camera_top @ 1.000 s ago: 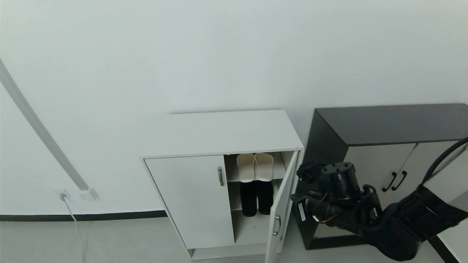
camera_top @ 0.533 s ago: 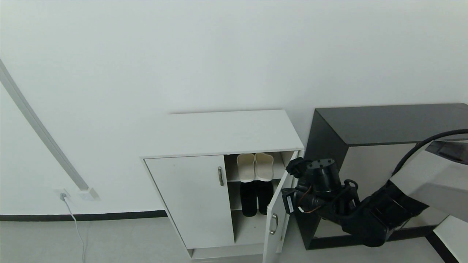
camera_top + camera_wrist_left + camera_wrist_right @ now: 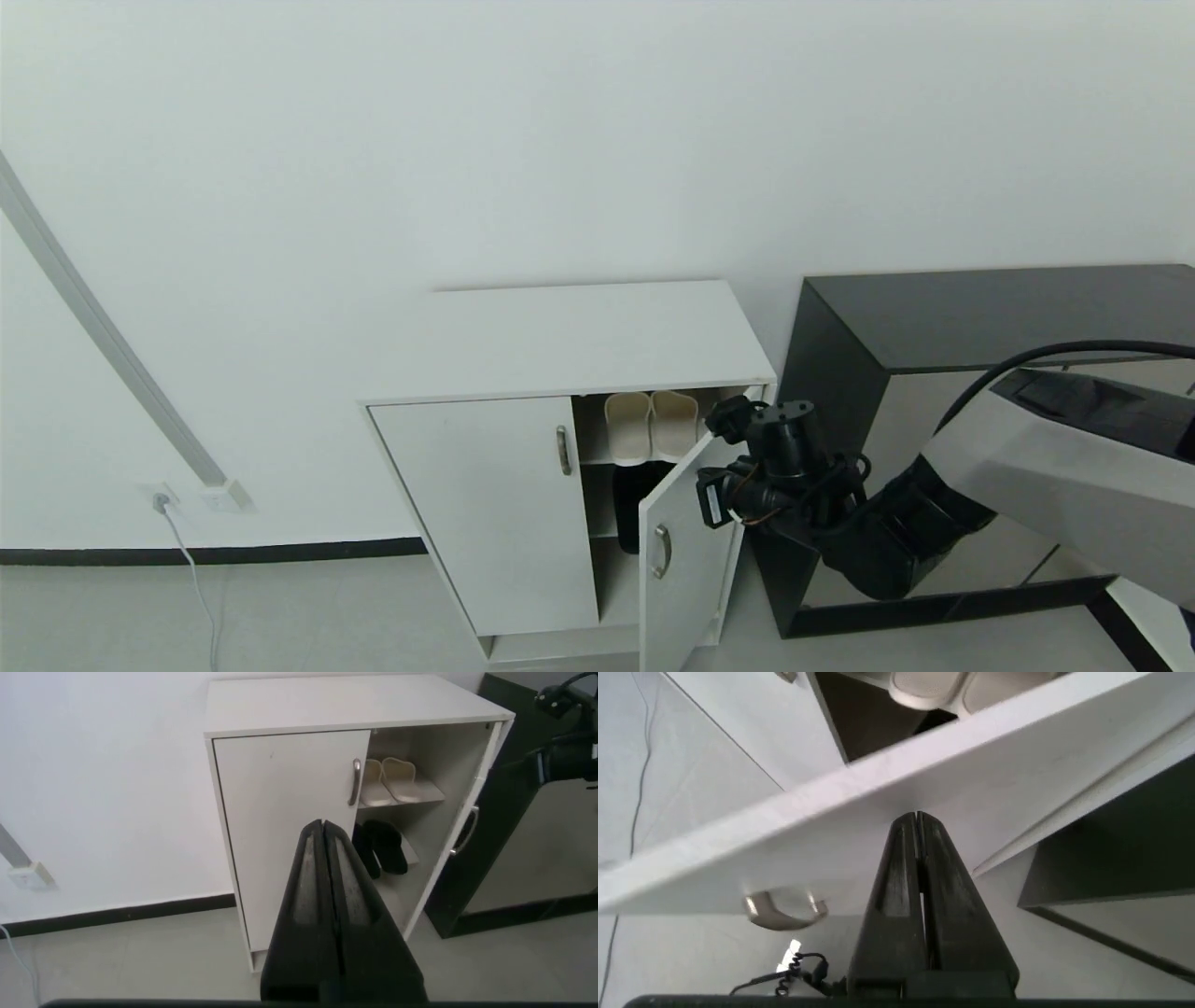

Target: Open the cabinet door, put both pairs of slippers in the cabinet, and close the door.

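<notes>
Right gripper point(image 3: 918, 821): fingers pressed together, holding nothing, tips against the outer face of the right cabinet door point(image 3: 700, 579), above its metal handle point(image 3: 661, 551). The door stands part-way open, swung out from the hinge side at the cabinet's right.

White cabinet point(image 3: 579, 336): left door point(image 3: 485, 513) flat shut. Through the gap, cream slippers point(image 3: 651, 425) sit side by side on the upper shelf. Black slippers point(image 3: 627, 509) are on the shelf below, partly hidden behind the right door.

Left gripper point(image 3: 322, 831): fingers pressed together, empty, held well back from the cabinet front and facing it.

Dark cabinet point(image 3: 980, 313) stands just to the right of the white one. A wall socket point(image 3: 163, 499) with a plugged-in cable is low on the wall at far left.
</notes>
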Tool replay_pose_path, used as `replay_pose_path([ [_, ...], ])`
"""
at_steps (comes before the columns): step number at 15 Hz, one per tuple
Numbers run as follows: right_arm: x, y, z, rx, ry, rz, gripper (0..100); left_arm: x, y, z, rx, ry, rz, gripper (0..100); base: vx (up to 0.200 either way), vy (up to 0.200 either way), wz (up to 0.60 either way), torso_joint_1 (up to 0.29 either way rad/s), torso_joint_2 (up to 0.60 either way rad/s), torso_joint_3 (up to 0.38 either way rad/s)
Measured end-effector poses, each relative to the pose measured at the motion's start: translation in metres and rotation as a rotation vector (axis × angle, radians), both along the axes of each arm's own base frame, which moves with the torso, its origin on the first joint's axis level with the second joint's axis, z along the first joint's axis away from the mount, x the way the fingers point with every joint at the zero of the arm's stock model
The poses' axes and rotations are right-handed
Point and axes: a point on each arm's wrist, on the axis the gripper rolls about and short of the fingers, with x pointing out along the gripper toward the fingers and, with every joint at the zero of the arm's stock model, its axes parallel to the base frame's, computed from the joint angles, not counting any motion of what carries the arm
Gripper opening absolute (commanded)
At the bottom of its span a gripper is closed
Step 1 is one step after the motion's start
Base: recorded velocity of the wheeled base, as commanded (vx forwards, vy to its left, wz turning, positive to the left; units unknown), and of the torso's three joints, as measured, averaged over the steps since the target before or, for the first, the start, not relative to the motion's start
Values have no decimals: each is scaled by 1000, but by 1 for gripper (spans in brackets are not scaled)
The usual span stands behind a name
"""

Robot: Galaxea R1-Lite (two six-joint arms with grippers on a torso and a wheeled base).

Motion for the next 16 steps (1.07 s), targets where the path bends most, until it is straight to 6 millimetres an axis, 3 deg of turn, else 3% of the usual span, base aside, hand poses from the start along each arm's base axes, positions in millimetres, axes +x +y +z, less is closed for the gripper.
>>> replay_pose_path([
  [10, 41, 14, -15, 33, -52, -33, 0, 0, 0, 0, 1, 0, 0, 0, 0, 0, 0, 0, 0, 0],
  [16, 51, 17, -20, 42, -66, -43, 0, 0, 0, 0, 0, 0, 0, 0, 0, 0, 0, 0, 0, 0],
])
